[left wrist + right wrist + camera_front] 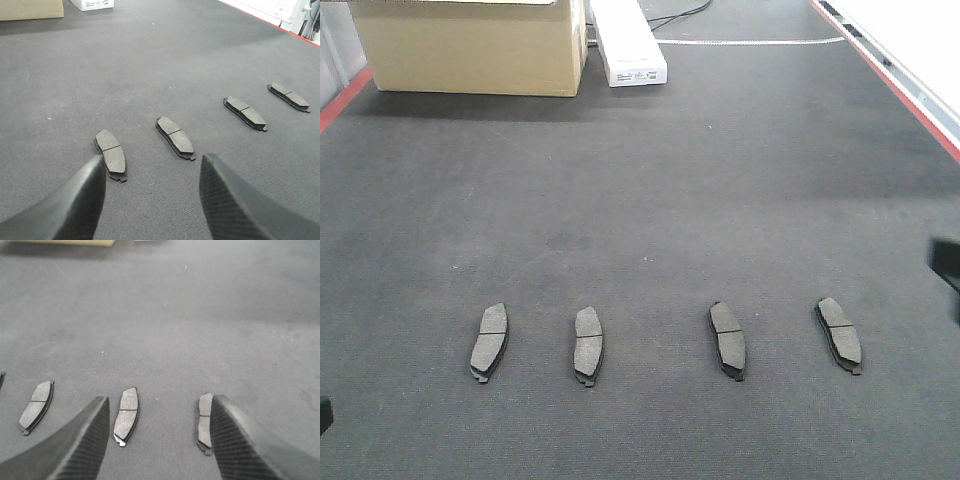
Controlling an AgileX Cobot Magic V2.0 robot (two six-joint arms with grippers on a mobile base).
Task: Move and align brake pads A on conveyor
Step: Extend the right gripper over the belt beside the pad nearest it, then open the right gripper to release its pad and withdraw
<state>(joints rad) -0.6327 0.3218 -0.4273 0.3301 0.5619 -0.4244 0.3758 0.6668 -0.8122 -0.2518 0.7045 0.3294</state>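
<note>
On the belt (pixel 640 200) I see four brake pads (pixel 588 344) in a near-even row, apart. My left claw (pixel 152 175) and right claw (pixel 159 415) hover wide open, empty. Next I'd straighten the tilted right-hand pads.

Four dark grey brake pads (pixel 489 343) (pixel 588 345) (pixel 727 340) (pixel 838 334) lay on one charcoal conveyor belt (pixel 640 180). One cardboard box (pixel 470 45) and one long white box (pixel 627 42) sat at its far end. Two red edge strips (pixel 885 80) (pixel 345 100) showed.
</note>
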